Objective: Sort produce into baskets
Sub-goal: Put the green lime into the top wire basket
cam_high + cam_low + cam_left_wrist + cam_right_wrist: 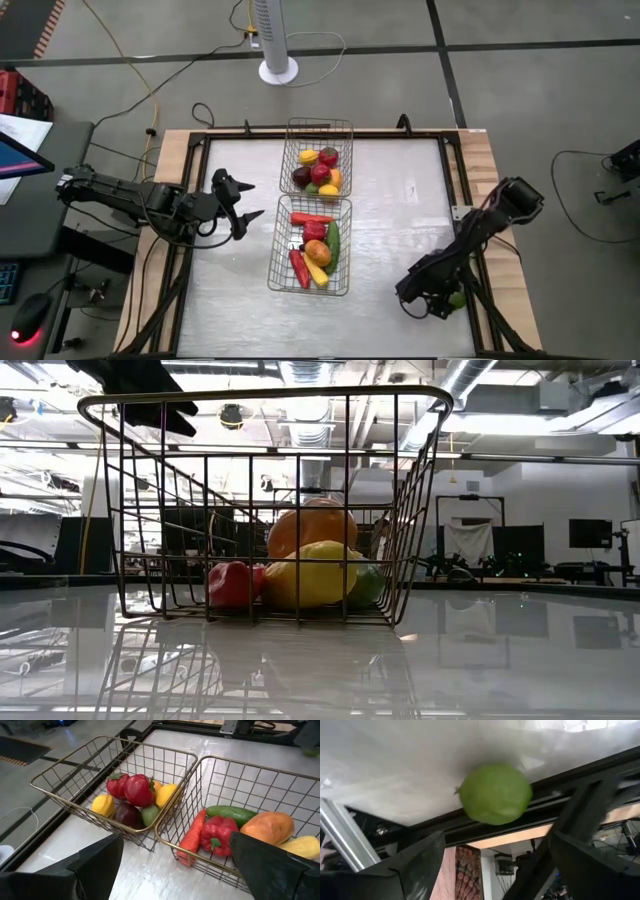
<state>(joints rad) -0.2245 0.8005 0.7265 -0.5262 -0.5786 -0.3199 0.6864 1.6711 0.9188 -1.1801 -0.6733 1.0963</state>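
Round green lime (495, 794), dimpled skin

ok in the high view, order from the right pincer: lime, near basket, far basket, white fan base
1. lime: right beside the right pincer, at the table's right edge
2. near basket: table centre
3. far basket: behind it
4. fan base: on the floor beyond the table

Lighting even and bright from overhead ceiling fixtures visible in the low view, white glare and mirror-like reflections on the glossy table (520, 650), basket (262, 510) backlit against the room, 2 dark near fingers (95, 870) softly out of focus in each wrist view.
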